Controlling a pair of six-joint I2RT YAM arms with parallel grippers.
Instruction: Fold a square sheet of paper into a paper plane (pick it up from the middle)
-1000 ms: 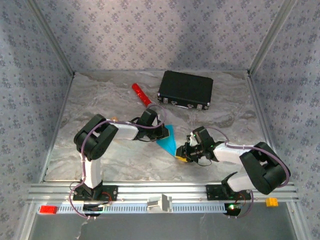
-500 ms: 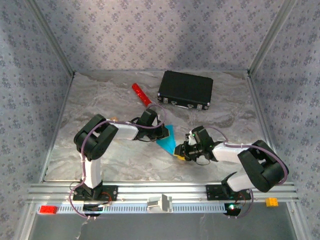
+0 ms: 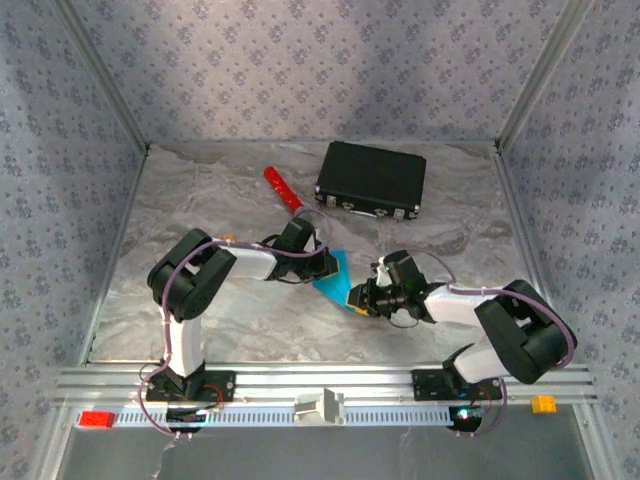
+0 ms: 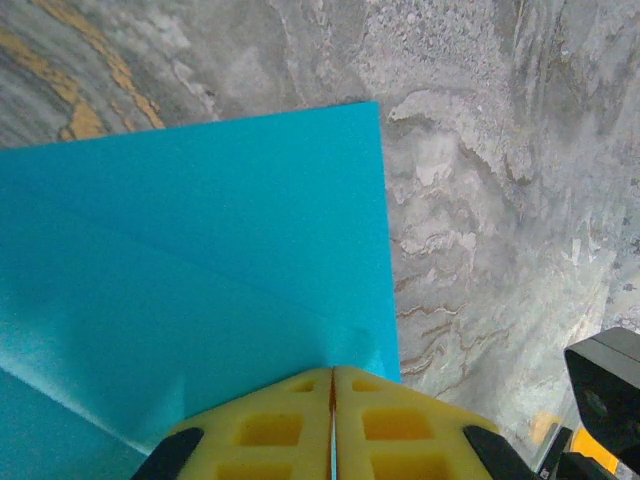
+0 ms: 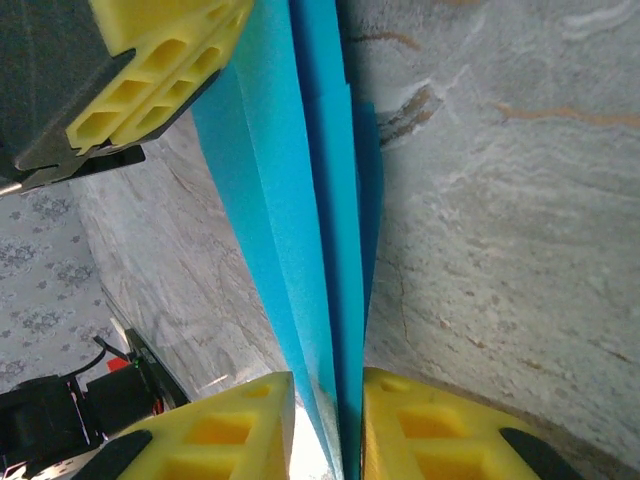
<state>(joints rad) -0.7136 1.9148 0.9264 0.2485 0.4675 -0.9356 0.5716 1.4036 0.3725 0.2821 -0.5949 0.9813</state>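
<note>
Marbled grey table (image 3: 210, 300) carries the work, closed in by patterned walls. Nearest, my right gripper (image 5: 325, 390) straddles the lower end of the paper (image 3: 335, 280) — one side touches the folded layers and a sliver of light shows at the other, so I judge this no firm pinch yet. Just beyond, my left gripper (image 4: 333, 378) has its fingers (image 4: 270, 430) pressed together on the paper's edge, and the paper appears down at the table top between both arms. Handling: light, thin, limp where single, stiffer along creases; it crushes and tears easily and can slip. Grip flat across layered creases — never a loose corner. Farther back, well apart, lie the cylinder (image 3: 282, 188) and case (image 3: 372, 178).
</note>
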